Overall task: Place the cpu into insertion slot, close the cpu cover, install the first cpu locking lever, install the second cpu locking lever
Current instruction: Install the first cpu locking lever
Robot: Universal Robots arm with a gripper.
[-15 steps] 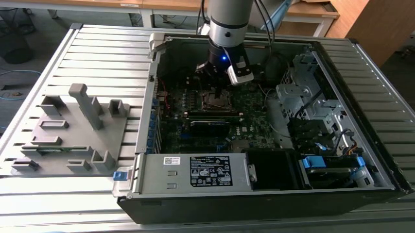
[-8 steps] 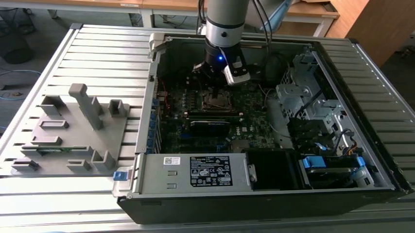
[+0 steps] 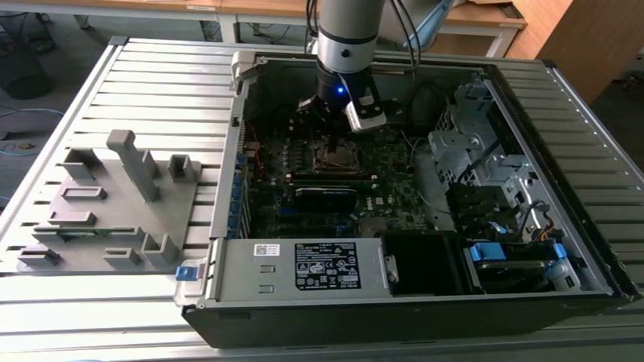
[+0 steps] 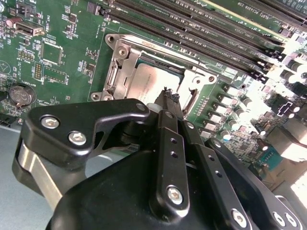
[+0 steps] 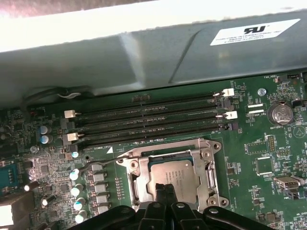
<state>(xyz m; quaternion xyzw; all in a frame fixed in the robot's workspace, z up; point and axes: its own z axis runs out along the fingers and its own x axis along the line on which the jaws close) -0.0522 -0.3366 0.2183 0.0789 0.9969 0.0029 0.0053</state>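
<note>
The black claw (image 4: 167, 96), pinched narrow, hangs over the dull silver square cpu (image 5: 175, 172) (contact unclear). The thin silvery cpu cover (image 5: 209, 165) lies flat around it.

Dark green over the motherboard (image 5: 249, 143), striped with long black memory slots (image 5: 148, 122) tipped in white latches. Dull silver-grey on the cpu (image 5: 175, 175) top; brighter silver on the cpu cover (image 5: 209, 165) framing it. Matte black on the gripper (image 4: 168, 98), dotted with silver screws. In the exterior view, pale grey ribbed stripes across the table (image 3: 151, 75); mid grey on the fixture block (image 3: 111, 204) at nine o'clock from the computer case (image 3: 403, 324); bright blue on the tab (image 3: 187, 272) at eight o'clock.
</note>
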